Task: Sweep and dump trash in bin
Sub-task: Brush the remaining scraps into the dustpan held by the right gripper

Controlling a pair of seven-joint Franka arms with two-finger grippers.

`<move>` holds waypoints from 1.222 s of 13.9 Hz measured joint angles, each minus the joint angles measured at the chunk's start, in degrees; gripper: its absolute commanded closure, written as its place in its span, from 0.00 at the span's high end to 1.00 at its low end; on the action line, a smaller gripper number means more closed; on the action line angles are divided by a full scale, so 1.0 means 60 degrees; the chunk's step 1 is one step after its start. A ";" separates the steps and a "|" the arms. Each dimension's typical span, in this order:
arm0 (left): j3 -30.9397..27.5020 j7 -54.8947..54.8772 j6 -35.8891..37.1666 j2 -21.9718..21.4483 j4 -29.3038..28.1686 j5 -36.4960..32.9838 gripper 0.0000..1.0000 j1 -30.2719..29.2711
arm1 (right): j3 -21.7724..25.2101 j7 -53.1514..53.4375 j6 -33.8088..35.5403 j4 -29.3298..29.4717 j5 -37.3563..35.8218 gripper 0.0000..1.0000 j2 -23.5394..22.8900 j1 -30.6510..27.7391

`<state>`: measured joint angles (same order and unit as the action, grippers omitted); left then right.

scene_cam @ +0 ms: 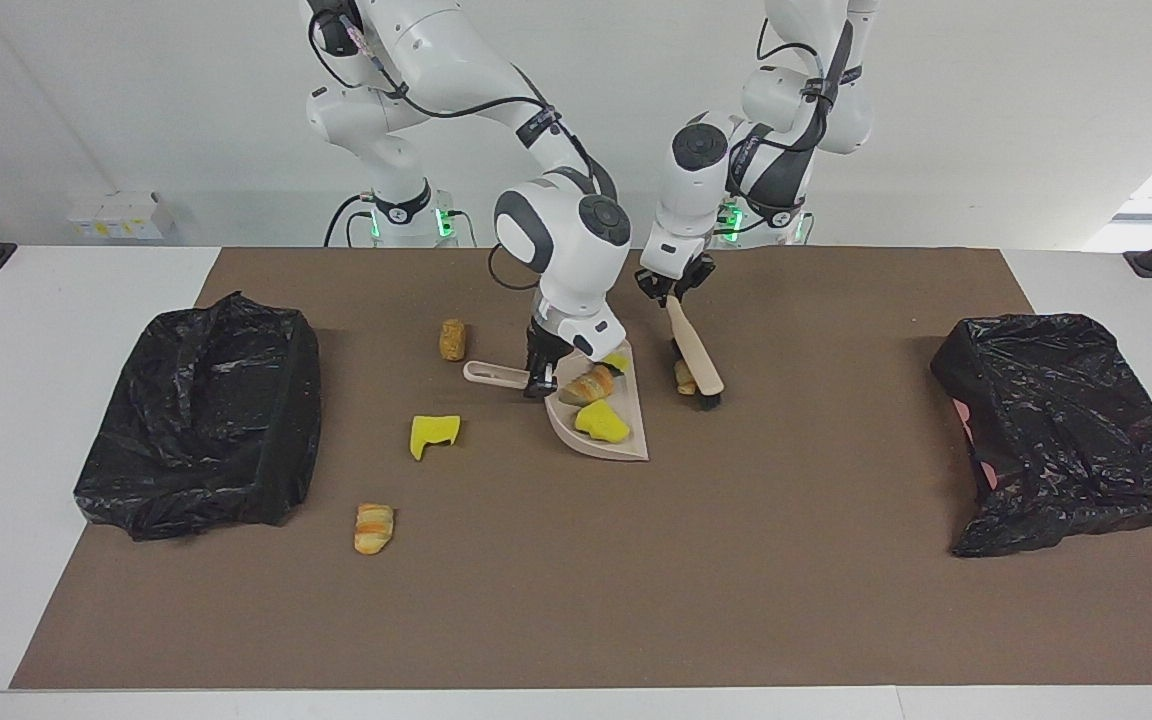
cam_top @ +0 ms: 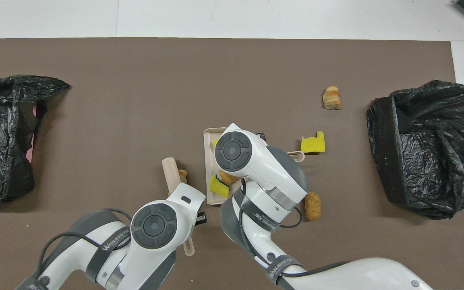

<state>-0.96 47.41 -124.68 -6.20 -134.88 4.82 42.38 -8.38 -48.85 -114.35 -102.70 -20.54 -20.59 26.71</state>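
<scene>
A beige dustpan (scene_cam: 634,438) (cam_top: 208,146) lies mid-mat, and my right gripper (scene_cam: 539,380) is shut on its handle. In the pan lie a croissant scrap (scene_cam: 588,385) and two yellow sponge chunks (scene_cam: 603,422) (cam_top: 219,186). My left gripper (scene_cam: 673,292) is shut on the beige brush (scene_cam: 694,358) (cam_top: 170,171), whose bristles rest on the mat beside the pan. A tan scrap (scene_cam: 684,378) (cam_top: 182,175) sits against the bristles, between brush and pan. Loose trash toward the right arm's end: a brown piece (scene_cam: 452,340), a yellow sponge (scene_cam: 433,433), a croissant piece (scene_cam: 374,527).
Two bins lined with black bags stand at the ends of the brown mat, one (scene_cam: 201,420) at the right arm's end and one (scene_cam: 1066,430) at the left arm's end. The right arm hides part of the pan in the overhead view.
</scene>
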 measured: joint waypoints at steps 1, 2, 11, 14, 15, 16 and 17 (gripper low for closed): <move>-0.0008 -0.0226 0.0116 0.0121 0.0367 0.0075 0.00 0.0009 | 0.0003 0.0000 -0.0158 -0.0135 0.0000 0.00 0.0035 -0.0005; -0.0057 -0.0337 0.0387 0.0200 0.0747 0.0098 0.00 0.0001 | 0.0004 0.0000 -0.0248 -0.0225 0.0000 0.00 0.0067 -0.0007; -0.0213 -0.1564 0.1041 0.0082 0.0228 0.0135 0.00 -0.0793 | -0.0009 0.0000 -0.0278 -0.0334 0.0009 0.00 0.0119 -0.0002; -0.0078 -0.1613 0.0037 0.0248 0.0008 0.0156 0.00 -0.0091 | -0.0010 0.0000 -0.0278 -0.0344 0.0014 0.00 0.0124 -0.0002; -0.0034 -0.1606 -0.0417 0.0376 0.0003 0.0237 0.00 0.0259 | -0.0010 0.0000 -0.0278 -0.0346 0.0016 0.00 0.0126 -0.0002; -0.0004 -0.1642 -0.0743 0.0473 0.0007 0.0330 0.00 0.0547 | -0.0010 0.0000 -0.0278 -0.0349 0.0016 0.00 0.0128 -0.0002; 0.0018 -0.1830 -0.0890 0.0519 0.0025 0.0361 0.00 0.0717 | -0.0010 0.0000 -0.0278 -0.0352 0.0016 0.00 0.0128 -0.0002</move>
<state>-0.85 36.43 -130.02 -3.08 -134.73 6.98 46.68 -8.44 -48.85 -116.02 -104.81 -20.44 -19.82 26.70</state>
